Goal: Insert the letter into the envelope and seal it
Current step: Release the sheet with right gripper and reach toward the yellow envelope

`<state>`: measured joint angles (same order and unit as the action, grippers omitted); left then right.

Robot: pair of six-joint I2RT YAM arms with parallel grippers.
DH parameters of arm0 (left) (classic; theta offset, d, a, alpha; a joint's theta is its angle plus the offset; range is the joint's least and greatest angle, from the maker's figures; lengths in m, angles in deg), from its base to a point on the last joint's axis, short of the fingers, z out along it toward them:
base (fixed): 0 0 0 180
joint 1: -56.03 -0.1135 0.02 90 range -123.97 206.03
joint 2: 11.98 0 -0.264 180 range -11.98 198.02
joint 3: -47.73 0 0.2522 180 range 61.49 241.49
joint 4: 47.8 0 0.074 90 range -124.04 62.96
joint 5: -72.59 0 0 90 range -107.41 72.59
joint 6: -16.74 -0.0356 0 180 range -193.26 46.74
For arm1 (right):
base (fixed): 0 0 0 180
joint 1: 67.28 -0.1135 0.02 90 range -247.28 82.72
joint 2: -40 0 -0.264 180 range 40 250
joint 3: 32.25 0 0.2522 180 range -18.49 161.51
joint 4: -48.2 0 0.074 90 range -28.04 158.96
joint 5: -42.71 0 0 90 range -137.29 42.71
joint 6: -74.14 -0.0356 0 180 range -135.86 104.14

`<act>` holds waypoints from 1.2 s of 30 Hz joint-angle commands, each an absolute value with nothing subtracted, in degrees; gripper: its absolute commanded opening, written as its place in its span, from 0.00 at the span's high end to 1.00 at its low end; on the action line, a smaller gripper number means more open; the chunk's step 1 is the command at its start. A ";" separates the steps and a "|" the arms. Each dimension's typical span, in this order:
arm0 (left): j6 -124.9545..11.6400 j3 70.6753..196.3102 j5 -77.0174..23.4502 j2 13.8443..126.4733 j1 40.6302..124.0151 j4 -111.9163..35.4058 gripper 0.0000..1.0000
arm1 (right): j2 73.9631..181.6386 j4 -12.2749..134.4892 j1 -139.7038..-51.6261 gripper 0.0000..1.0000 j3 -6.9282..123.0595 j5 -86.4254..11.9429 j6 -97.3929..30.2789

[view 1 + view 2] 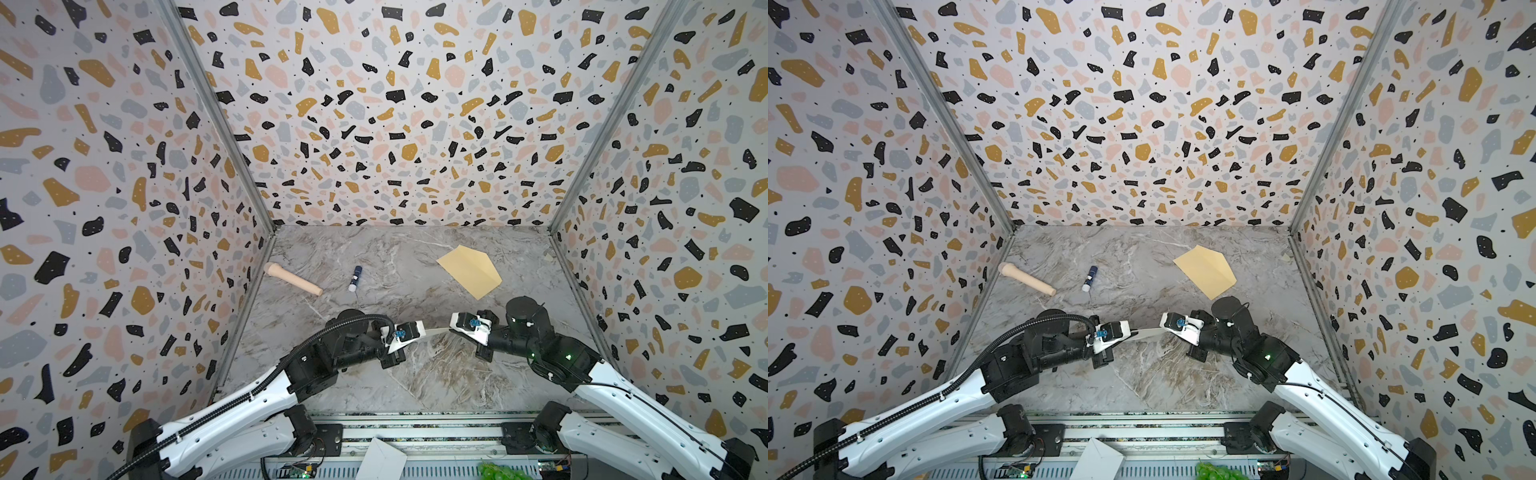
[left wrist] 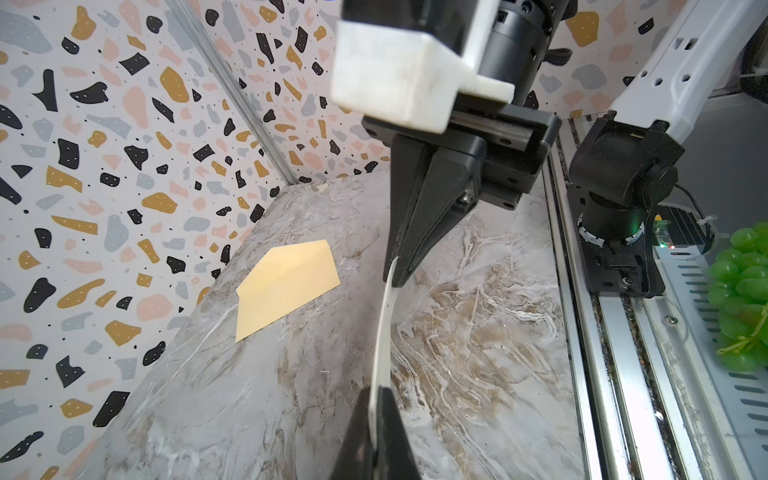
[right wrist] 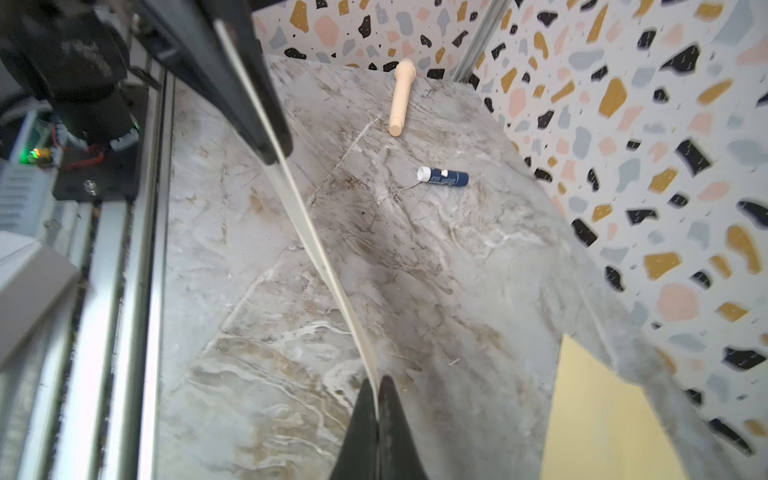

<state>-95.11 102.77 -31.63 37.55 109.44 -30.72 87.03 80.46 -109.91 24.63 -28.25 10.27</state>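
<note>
Pinches the letter (image 3: 316,249) edge-on in the right gripper (image 3: 378,399), jaws pressed together on it. Runs as a thin cream strip, slightly bowed, up to the left gripper (image 3: 274,153). Beyond, on the marble table (image 3: 457,270): blue glue stick (image 3: 442,177) and wooden peg (image 3: 400,97), apart. Very near and blurred: the left gripper's fingers.

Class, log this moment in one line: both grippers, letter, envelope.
left gripper: shut on letter | right gripper: shut on letter | letter: bowed, held above table | envelope: flat on table, flap open

Envelope (image 1: 469,271) right of glue stick (image 1: 355,278)
</note>
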 commanded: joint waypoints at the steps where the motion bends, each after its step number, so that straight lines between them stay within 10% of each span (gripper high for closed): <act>1: -94.82 103.28 -31.01 36.80 109.49 -32.70 1.00 | 85.97 82.11 -109.38 1.00 24.66 -28.41 9.73; 3: -94.56 103.35 -30.87 36.77 109.52 -32.87 1.00 | 86.02 81.62 -109.30 0.85 24.67 -28.98 9.11; 8: -92.03 102.77 -27.65 36.55 109.48 -34.56 1.00 | 85.20 80.13 -109.12 0.88 24.78 -31.76 7.69; 13: -84.86 101.89 -12.97 35.94 109.50 -36.75 1.00 | 81.72 69.78 -105.55 0.43 22.25 -37.35 0.80; 18: -81.61 100.59 -7.99 35.30 109.50 -38.14 1.00 | 89.38 64.09 -93.40 0.27 25.37 -34.21 -7.40; 36: -76.74 99.73 -12.87 32.49 109.49 -38.85 1.00 | 146.88 67.54 -68.74 0.20 58.12 -25.55 -14.04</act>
<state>-78.54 100.58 -11.57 33.55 109.46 -35.86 143.55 64.70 -70.00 53.54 -29.01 -14.03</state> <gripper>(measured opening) 0.047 0.805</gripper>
